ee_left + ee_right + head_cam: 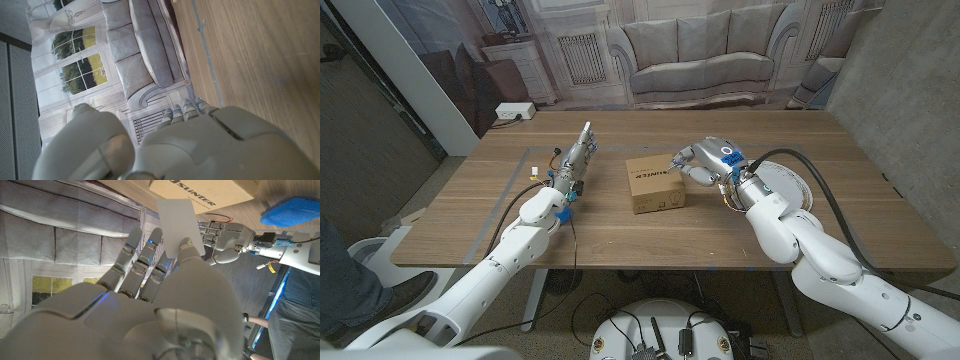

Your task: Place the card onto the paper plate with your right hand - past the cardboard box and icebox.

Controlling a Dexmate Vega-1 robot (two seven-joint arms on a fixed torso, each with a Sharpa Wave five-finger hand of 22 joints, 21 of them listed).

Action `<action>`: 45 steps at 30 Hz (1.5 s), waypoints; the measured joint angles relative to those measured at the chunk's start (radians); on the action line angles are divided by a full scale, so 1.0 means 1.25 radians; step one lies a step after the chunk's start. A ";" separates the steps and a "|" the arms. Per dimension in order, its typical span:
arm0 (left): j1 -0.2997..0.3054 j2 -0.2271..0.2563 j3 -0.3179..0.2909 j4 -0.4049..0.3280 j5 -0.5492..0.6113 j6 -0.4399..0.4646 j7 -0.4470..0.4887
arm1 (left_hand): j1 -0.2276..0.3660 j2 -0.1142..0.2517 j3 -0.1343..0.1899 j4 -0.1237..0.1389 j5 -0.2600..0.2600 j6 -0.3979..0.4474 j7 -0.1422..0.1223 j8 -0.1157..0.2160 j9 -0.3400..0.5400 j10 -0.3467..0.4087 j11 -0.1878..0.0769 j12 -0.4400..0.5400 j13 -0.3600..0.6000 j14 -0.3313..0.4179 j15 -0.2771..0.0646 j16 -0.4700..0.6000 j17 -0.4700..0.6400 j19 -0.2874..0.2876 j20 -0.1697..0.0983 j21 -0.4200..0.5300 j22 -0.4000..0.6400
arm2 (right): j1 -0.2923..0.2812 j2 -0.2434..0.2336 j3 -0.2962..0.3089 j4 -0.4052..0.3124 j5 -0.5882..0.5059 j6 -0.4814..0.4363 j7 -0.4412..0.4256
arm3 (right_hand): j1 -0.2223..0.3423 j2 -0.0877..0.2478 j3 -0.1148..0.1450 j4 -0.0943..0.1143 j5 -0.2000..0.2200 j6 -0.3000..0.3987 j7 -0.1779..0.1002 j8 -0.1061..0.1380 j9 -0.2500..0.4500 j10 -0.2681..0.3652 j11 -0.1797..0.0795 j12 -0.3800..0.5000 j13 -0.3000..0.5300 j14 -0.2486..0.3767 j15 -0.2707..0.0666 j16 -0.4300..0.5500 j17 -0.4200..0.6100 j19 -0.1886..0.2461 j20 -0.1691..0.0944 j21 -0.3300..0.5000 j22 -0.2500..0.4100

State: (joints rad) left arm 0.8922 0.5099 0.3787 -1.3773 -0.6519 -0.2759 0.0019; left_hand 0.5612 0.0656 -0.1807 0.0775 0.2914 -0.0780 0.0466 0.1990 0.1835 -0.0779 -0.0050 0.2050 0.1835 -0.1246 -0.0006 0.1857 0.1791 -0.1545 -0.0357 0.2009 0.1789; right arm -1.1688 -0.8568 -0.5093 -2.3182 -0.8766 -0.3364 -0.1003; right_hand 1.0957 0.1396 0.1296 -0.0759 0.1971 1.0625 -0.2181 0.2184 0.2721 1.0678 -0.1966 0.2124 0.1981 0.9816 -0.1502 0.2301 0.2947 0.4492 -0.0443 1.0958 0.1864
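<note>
R hand pinches the white card, held just right of the box & above its right edge. Plate lies right of box, behind R arm. L hand stands left of box, fingers straight, holding nothing.

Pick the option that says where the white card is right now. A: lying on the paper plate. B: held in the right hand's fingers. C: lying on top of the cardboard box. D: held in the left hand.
B: the right wrist view shows the white card pinched in the right hand's fingers.
</note>
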 measured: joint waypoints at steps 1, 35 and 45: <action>-0.001 0.000 0.000 0.001 0.000 0.001 0.000 | 0.000 0.000 0.000 0.000 0.000 0.000 0.000 0.000 0.000 0.000 0.000 0.000 0.000 0.000 0.000 0.000 0.000 0.000 0.000 0.000 0.000 | 0.006 0.001 0.001 0.000 0.005 0.000 0.011 | 0.000 0.000 0.000 0.000 0.000 0.000 0.000 0.000 0.000 0.000 0.000 0.000 0.000 0.000 0.000 0.000 0.000 0.000 0.000 0.000 0.000; -0.009 0.004 -0.001 0.009 -0.005 0.010 -0.010 | 0.003 0.003 -0.006 -0.001 0.000 0.000 0.000 0.000 0.000 0.000 0.000 0.000 0.000 0.000 0.000 0.000 0.000 0.000 0.000 0.000 0.000 | 0.060 0.029 -0.008 0.045 0.016 -0.045 0.049 | 0.013 0.006 -0.003 0.003 0.006 0.000 0.000 0.000 0.006 0.000 0.000 0.006 0.004 0.025 -0.004 0.006 0.004 0.019 -0.002 -0.004 0.000; -0.010 0.004 -0.002 0.009 -0.005 0.010 -0.010 | 0.003 0.003 -0.006 -0.001 0.000 0.000 0.000 0.000 0.000 0.000 0.000 0.000 0.000 0.000 0.000 0.000 0.000 0.000 0.000 0.000 0.000 | 0.069 0.036 -0.003 0.064 0.031 -0.069 0.039 | 0.013 0.006 -0.003 0.003 0.006 0.000 0.000 0.000 0.004 0.000 0.000 0.006 0.004 0.029 -0.008 0.006 0.004 0.023 -0.006 -0.004 0.000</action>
State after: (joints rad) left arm 0.8799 0.5154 0.3767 -1.3663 -0.6583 -0.2637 -0.0105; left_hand 0.5652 0.0697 -0.1878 0.0760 0.2913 -0.0781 0.0466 0.1990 0.1835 -0.0779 -0.0050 0.2050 0.1835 -0.1246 -0.0006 0.1857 0.1791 -0.1544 -0.0358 0.2009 0.1789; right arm -1.0832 -0.8118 -0.5135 -2.2388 -0.8383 -0.4229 -0.0514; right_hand 1.1116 0.1475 0.1255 -0.0718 0.2046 1.0624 -0.2180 0.2184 0.2776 1.0678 -0.1966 0.2204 0.2037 1.0176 -0.1608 0.2378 0.2992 0.4778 -0.0515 1.0909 0.1865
